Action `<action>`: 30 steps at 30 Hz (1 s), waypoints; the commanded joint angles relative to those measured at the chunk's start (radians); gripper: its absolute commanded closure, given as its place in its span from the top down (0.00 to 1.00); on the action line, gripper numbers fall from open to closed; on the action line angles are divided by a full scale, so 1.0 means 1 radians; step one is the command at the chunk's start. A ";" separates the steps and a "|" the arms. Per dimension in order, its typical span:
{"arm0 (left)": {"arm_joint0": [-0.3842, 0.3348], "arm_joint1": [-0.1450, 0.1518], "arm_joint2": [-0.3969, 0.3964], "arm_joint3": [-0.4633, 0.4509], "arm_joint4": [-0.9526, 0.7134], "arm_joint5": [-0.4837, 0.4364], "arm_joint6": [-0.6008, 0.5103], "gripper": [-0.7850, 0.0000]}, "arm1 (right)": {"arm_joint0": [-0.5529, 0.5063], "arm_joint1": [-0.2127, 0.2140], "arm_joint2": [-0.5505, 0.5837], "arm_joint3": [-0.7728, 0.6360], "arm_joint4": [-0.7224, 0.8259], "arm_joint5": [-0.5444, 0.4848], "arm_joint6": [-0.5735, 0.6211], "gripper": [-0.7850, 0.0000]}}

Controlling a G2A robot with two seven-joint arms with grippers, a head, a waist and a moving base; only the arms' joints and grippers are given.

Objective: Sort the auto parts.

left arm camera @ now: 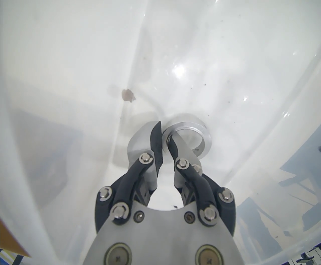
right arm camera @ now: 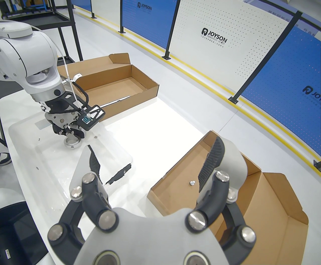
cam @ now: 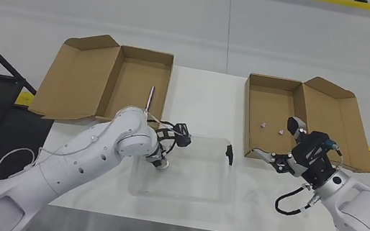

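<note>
My left gripper (left arm camera: 164,146) is down inside the clear plastic tray (cam: 179,196), shut on the wall of a silver metal ring (left arm camera: 198,130), one finger inside it and one outside. The ring (right arm camera: 72,143) rests on the tray floor under that gripper (right arm camera: 71,134), at the tray's left end (cam: 158,160). A black flat part (cam: 230,154) lies at the tray's right end (right arm camera: 119,174). My right gripper (right arm camera: 150,163) hangs open and empty above the near-left corner of the right cardboard box (cam: 273,111). A thin metal rod (cam: 150,97) lies in the left cardboard box (cam: 115,75).
Small bolts (cam: 281,131) lie on the right box's floor, one of them (right arm camera: 192,182) just beyond my right fingertips. Both boxes have their lids folded outward. White tabletop (cam: 206,97) separates the boxes behind the tray.
</note>
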 commanded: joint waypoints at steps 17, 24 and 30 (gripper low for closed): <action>0.241 0.097 -0.602 -0.125 -0.564 -0.046 0.405 0.00 | 0.000 0.000 0.000 0.000 0.000 0.000 0.000 1.00; 0.330 0.113 -0.717 -0.168 -0.663 -0.080 0.473 0.00 | 0.000 0.000 0.000 0.000 0.000 0.000 0.000 1.00; 0.337 0.123 -0.739 -0.181 -0.573 -0.026 0.452 0.00 | 0.000 0.000 0.000 0.000 0.000 0.000 0.000 1.00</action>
